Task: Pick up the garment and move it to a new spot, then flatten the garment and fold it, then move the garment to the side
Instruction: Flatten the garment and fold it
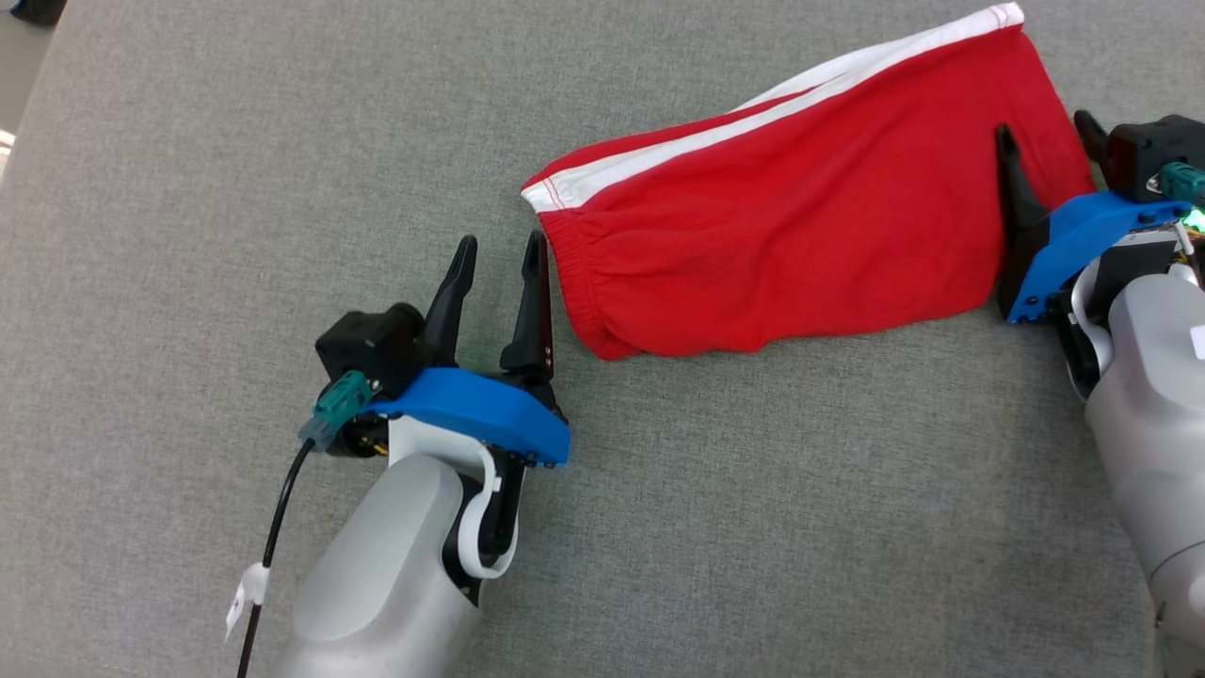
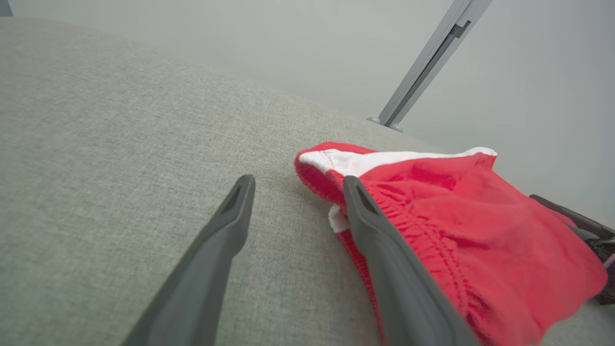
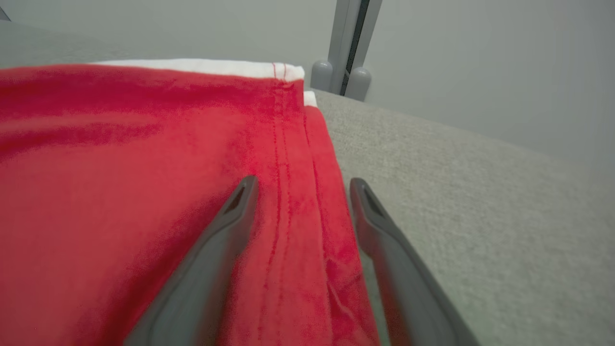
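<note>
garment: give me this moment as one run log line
garment: red shorts, flat on grey surface | left gripper: open, beside waistband end | right gripper: open, over hem end | held: nothing

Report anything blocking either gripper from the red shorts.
Nothing visible does. The open left gripper sits right beside the red shorts at the waistband; the open right gripper straddles their hem at the other end.

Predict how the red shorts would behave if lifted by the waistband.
Probably floppy: the red shorts lie in soft wrinkles, so they'd likely sag. Probably light: the fabric looks thin. Pushed, they may bunch on the textured grey surface.
</note>
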You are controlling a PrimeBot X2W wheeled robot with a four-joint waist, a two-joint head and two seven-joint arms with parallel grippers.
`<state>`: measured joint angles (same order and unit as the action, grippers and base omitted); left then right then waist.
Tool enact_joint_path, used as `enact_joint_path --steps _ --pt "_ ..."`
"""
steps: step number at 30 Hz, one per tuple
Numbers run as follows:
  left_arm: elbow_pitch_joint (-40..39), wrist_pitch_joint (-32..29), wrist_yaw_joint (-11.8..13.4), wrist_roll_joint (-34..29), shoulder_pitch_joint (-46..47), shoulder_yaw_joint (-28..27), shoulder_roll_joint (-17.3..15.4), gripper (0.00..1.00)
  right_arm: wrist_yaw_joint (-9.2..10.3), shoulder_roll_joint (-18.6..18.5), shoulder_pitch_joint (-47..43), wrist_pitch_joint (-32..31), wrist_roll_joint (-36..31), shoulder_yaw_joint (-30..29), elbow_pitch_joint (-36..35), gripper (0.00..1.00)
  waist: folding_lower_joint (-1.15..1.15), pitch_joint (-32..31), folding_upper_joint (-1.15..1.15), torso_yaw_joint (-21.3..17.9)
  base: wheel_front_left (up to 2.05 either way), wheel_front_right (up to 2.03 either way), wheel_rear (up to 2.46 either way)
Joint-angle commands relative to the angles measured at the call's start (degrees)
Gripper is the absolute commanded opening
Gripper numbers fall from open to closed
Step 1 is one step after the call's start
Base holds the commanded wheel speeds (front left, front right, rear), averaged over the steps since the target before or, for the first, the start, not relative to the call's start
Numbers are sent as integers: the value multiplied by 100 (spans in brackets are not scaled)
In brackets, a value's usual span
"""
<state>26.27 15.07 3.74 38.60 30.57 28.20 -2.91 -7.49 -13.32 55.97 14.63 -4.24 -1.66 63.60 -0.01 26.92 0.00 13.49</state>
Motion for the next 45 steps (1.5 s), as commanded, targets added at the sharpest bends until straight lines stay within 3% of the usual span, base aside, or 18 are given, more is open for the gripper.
enact_joint_path --steps 1,5,6,7,18,32,39,45 --pt "-29 12 4 -57 -85 -66 3 100 -1 -37 -70 -114 73 84 233 100 1 -25 0 -22 0 0 0" --pt "-17 13 -17 -197 -210 -156 5 100 0 7 -81 -457 207 269 761 97 1 -84 0 -58 0 0 0" --pt "-18 12 -5 -250 -231 -183 1 100 -1 60 -102 -544 248 336 840 33 1 -107 0 -66 0 0 0" --pt "-21 12 -2 -279 -251 -205 1 100 -1 98 -127 -578 331 358 891 0 1 -135 0 -75 0 0 0" --pt "88 12 -52 -614 -739 -643 4 100 0 270 -573 28 1353 305 612 0 1 -764 0 -386 0 0 0" --pt "211 12 -211 -1218 -1695 -1395 1 100 -1 147 -2291 62 2280 315 -746 0 1 -1540 0 -1003 0 0 0" --pt "240 12 -291 -1277 -1855 -1310 1 100 -1 188 -2295 62 2145 384 -1306 0 1 -1611 0 -901 0 0 0" --pt "298 12 -315 -1215 -1874 -1139 3 100 -1 611 -2026 63 1927 1021 -1800 0 1 -1685 0 -615 0 0 0"
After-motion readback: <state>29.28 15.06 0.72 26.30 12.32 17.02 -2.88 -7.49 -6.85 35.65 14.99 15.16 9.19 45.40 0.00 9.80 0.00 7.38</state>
